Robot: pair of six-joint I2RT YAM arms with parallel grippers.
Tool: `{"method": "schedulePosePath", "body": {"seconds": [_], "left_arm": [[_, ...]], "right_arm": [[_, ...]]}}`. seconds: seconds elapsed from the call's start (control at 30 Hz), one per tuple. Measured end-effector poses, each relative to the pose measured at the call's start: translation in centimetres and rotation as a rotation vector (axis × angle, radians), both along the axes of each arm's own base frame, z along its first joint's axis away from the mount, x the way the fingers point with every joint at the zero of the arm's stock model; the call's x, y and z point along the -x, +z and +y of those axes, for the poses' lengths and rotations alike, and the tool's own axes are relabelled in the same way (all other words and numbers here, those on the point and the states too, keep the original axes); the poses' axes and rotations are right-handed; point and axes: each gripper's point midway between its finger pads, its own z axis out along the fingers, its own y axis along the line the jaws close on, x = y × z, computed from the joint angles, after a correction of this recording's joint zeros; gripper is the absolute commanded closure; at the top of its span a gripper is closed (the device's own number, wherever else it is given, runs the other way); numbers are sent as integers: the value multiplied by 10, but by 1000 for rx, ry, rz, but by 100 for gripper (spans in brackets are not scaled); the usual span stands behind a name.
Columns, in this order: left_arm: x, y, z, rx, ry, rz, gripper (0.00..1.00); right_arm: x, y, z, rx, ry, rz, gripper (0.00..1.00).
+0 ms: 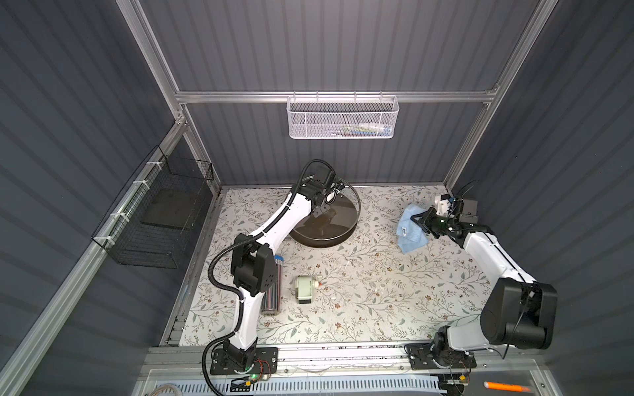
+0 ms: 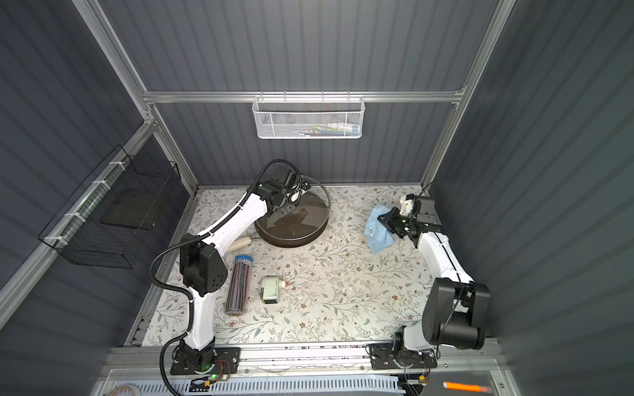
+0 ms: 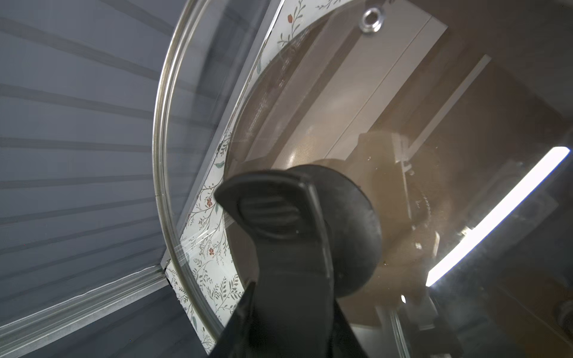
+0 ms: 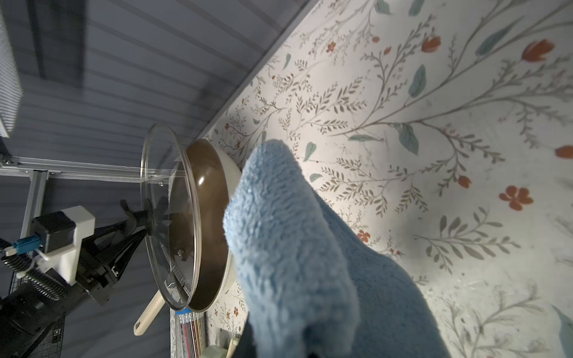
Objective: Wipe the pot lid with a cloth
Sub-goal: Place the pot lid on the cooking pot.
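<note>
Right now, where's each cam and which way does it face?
Top views: overhead at the front, looking down on the table; left gripper, right gripper show.
Left wrist: behind its gripper, facing the pot lid gripped by the handle.
Right wrist: behind its gripper, over the gripped cloth toward the pan; left gripper shows.
All share the pot lid.

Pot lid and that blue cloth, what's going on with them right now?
The left gripper holds the pot lid by its black handle, lifted and tilted above the brown pan. The right gripper is shut on the cloth, off to the side and apart from the lid. The cloth is not yet touching the glass.
</note>
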Motion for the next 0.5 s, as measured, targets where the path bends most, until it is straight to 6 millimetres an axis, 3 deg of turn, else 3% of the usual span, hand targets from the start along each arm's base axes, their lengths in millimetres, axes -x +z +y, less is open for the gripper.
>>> {"method": "schedulePosePath", "body": {"seconds": [0.27,0.5], "left_arm": [[4,-22,1,-13,-4,45,100],[4,-29,2,-11,-3,62,100]], "right_arm": [[-2,2,5,-4,7,-12,100],[-3,2,5,-4,0,-9,100]]}}
